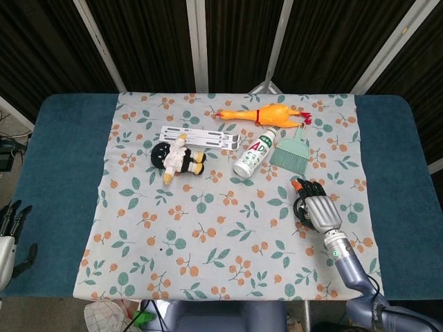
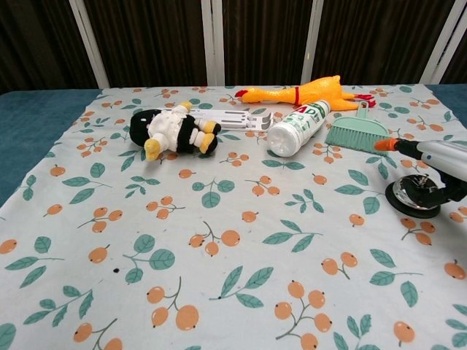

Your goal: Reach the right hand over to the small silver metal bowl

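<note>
The small silver metal bowl [image 2: 412,197] stands on the floral cloth near its right edge. My right hand [image 2: 432,165] hovers right over it, fingers apart, and holds nothing; one orange-tipped finger points left past the bowl's rim. From the head view the right hand [image 1: 318,209] covers most of the bowl [image 1: 299,208], leaving only its left rim showing. Whether the thumb touches the bowl is unclear. My left hand [image 1: 10,236] hangs off the table's left front corner, fingers apart and empty.
Behind the bowl lie a green dustpan brush [image 1: 291,151], a white bottle [image 1: 254,153] on its side, a rubber chicken [image 1: 265,115], a white slotted bracket [image 1: 201,137] and a plush penguin [image 1: 176,159]. The blue table edge [image 1: 394,173] runs to the right.
</note>
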Tool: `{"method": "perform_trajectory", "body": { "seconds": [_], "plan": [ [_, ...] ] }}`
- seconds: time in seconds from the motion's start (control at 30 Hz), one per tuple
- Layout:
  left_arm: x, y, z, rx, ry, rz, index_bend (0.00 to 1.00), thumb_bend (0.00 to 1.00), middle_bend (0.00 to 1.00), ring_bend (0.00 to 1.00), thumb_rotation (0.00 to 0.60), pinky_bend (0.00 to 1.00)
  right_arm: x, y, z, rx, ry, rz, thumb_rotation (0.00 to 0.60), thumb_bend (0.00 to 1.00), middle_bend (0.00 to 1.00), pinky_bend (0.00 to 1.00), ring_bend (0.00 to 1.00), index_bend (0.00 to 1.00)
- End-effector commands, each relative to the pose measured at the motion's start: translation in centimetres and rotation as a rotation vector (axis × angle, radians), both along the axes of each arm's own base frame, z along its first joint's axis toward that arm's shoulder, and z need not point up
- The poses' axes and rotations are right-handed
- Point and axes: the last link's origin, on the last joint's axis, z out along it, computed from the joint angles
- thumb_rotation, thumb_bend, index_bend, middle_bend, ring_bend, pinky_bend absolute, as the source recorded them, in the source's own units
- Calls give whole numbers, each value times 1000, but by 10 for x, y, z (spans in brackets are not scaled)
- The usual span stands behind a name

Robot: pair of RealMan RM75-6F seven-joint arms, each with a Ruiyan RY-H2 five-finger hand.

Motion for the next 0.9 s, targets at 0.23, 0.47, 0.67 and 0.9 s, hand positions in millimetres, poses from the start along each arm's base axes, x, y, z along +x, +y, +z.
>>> {"method": "perform_trajectory", "body": {
  "seconds": [0.23, 0.47, 0.67, 0.9],
  "plan": [
    [0, -1, -2, -7, 11, 5, 113, 570, 0, 0, 600, 0, -11, 3, -6, 18, 6, -22, 600, 691, 0, 0, 0, 0],
    [1, -2, -3, -5, 15, 10, 113, 569, 0, 0, 600, 0, -15, 9, -14, 36, 10, -15, 600, 691, 0, 0, 0, 0],
    [1, -2, -4, -8, 17, 9, 113, 569, 0, 0, 600, 0, -14, 10, -19, 46, 16, -4, 600, 691, 0, 0, 0, 0],
    [1, -1, -3, -5, 11, 7, 113, 569, 0, 0, 600, 0, -5, 4, -4, -2, -21, 18, 600, 691, 0, 0, 0, 0]
  ]
}}
